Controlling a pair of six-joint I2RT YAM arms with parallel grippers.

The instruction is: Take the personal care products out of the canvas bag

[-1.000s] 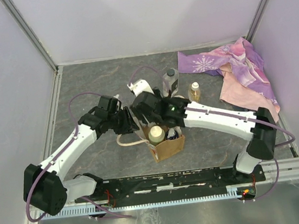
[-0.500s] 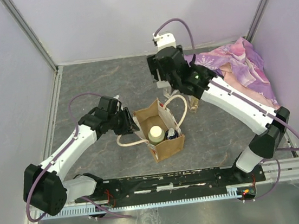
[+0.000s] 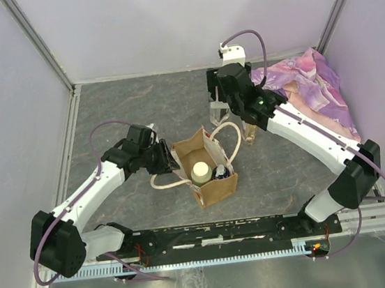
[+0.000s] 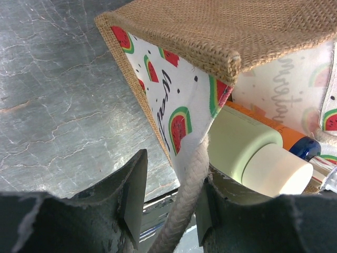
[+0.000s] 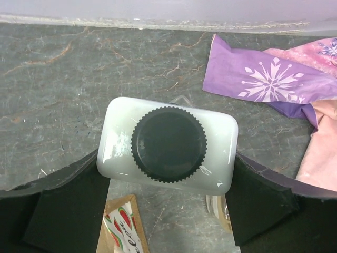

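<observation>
The canvas bag (image 3: 212, 187) stands open mid-table, its watermelon panel close in the left wrist view (image 4: 179, 110). Inside are the pale cream-capped bottle (image 3: 201, 171) (image 4: 263, 161) and the orange blue-topped one (image 3: 221, 173) (image 4: 295, 143). My left gripper (image 3: 168, 159) (image 4: 168, 203) is open at the bag's left rim, with the rope handle (image 4: 184, 211) between its jaws against one finger. My right gripper (image 3: 222, 109) (image 5: 167, 174) is shut on the white boxy dark-capped bottle (image 5: 168, 145) (image 3: 216, 118) at the back. The slim clear yellowish bottle (image 3: 251, 133) (image 5: 215, 208) stands beside it.
A purple-pink floral cloth (image 3: 305, 88) (image 5: 274, 79) lies at the back right corner. White walls close in the table on three sides. The bag's other looped handle (image 3: 225, 136) rises toward the right arm.
My right arm has left the bag's mouth and swung to the back of the table over the white bottle. The left gripper and the bag have stayed in place.
</observation>
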